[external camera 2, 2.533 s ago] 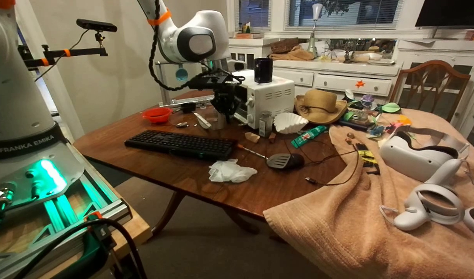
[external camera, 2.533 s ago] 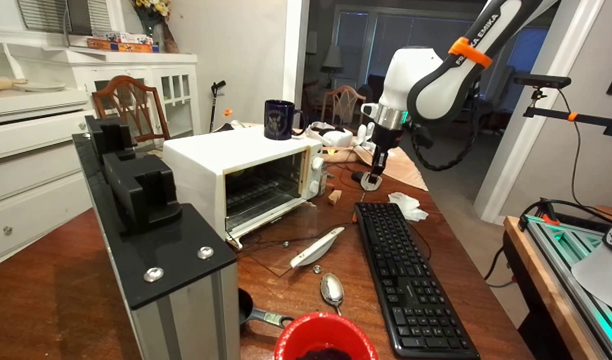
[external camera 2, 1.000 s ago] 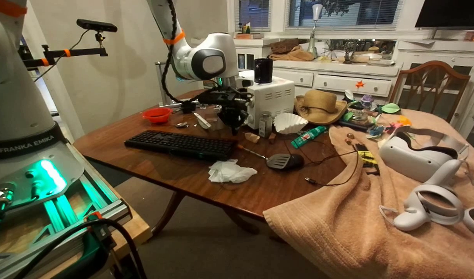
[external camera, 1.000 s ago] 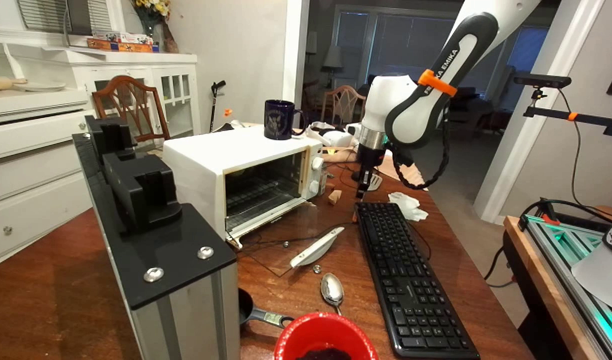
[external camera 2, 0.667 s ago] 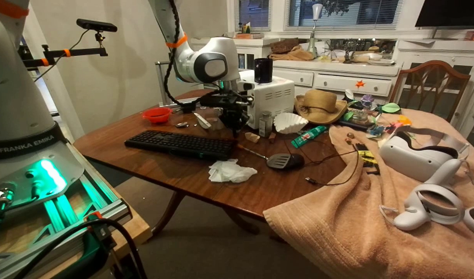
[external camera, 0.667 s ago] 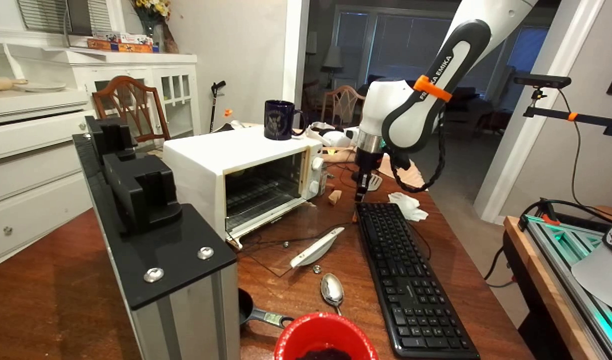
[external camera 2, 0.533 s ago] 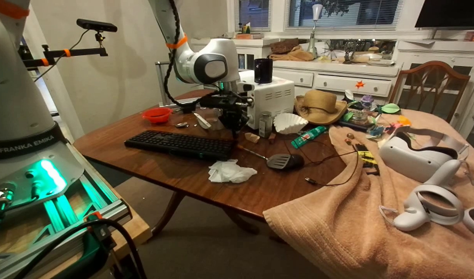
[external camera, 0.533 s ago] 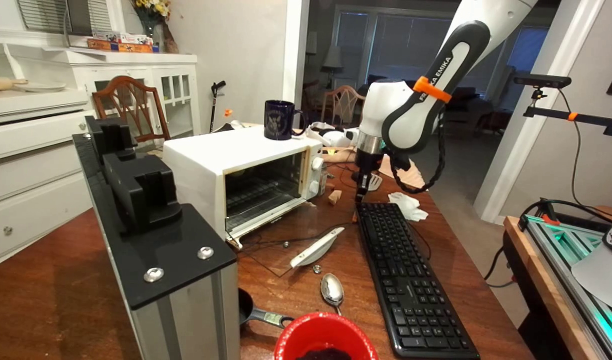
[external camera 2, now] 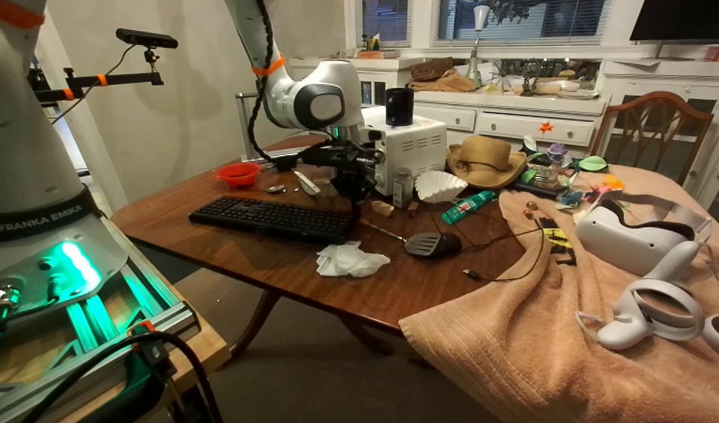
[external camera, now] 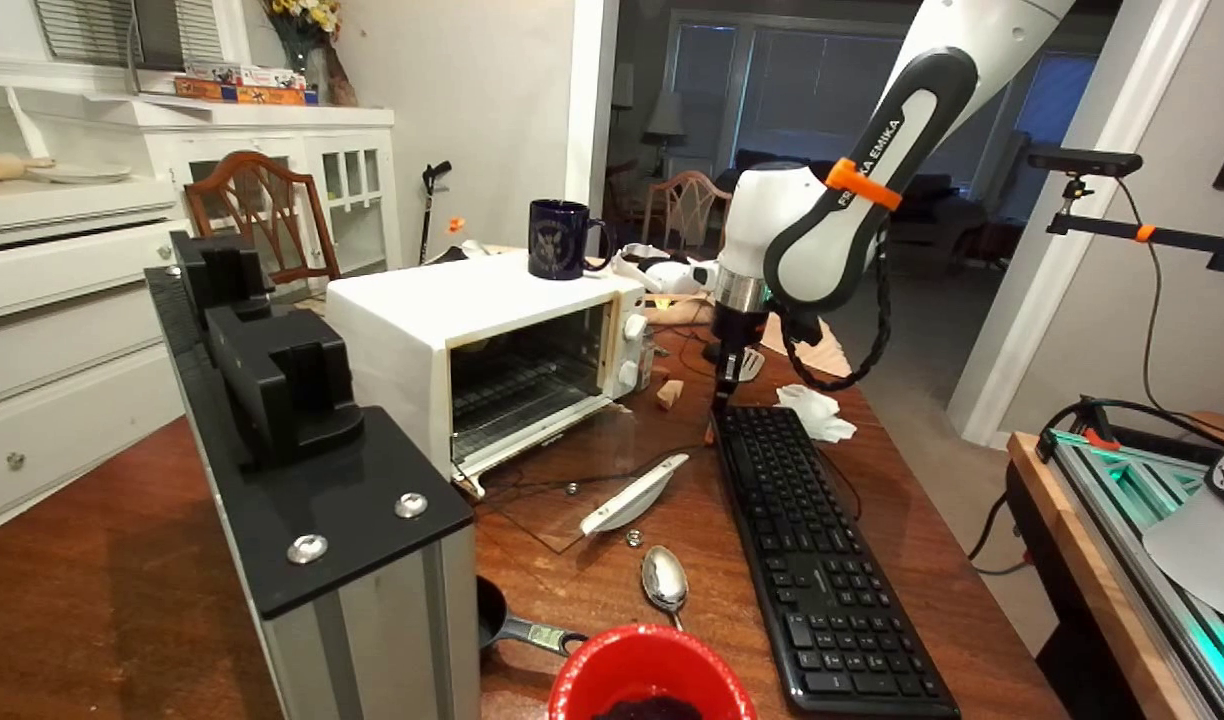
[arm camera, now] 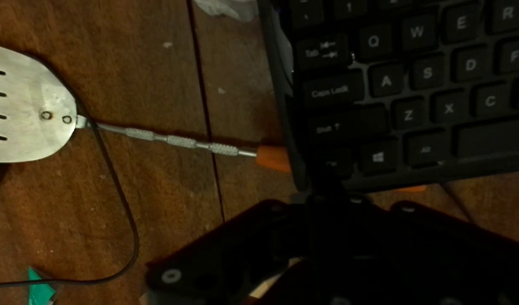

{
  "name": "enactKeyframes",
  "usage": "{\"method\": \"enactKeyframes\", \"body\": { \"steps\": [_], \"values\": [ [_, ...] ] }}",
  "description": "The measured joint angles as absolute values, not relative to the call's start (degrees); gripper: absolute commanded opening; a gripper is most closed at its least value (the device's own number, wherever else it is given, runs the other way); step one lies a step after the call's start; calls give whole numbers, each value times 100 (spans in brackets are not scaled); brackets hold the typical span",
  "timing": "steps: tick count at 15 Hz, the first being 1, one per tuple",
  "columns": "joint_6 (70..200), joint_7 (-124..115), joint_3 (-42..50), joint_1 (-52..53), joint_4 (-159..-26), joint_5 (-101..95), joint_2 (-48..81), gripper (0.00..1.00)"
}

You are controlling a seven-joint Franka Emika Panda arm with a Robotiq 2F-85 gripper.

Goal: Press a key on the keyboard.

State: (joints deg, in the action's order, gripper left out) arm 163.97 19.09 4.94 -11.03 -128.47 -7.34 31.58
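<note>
In an exterior view the keyboard [external camera: 817, 560] ran near to far along the right side of the table [external camera: 562, 580], right of the toaster oven [external camera: 392, 310]. The gripper [external camera: 720, 404] was at the keyboard's far left corner. My read: approach was done, press itself was pending or just under way. No key was visibly down from here, so not calling it pressed. Remaining: a definite push, then lift off. The arm [external camera: 852, 215] reached in from the right, slanting down to the left, bent over the far end, gripper pointing down with a slight lean.

In an exterior view the same keyboard [external camera 2: 259, 217] lay left of the slotted spatula [external camera 2: 427, 244], with a crumpled white sheet [external camera 2: 350, 259] near its right end. The gripper hung about upright at that end, far side; touching or just above, couldn't tell.

Wrist view: keyboard was at the right, far part. Fingers [arm camera: 327, 182] were together, narrow, nothing seen between them. Their ends were over the near left corner, at or beside what looked like the Ctrl key [arm camera: 343, 159], label partly hidden. They covered any contact, so key travel couldn't be read. The spatula's orange handle [arm camera: 273, 158] seemed to run under that corner; the keyboard might rock when pushed.
</note>
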Motion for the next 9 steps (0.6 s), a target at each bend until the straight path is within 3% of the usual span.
{"method": "enactKeyframes", "body": {
  "steps": [9],
  "values": [
    [16656, 1905, 566, -1094, -12921, -775, 3202, 0]
  ]
}}
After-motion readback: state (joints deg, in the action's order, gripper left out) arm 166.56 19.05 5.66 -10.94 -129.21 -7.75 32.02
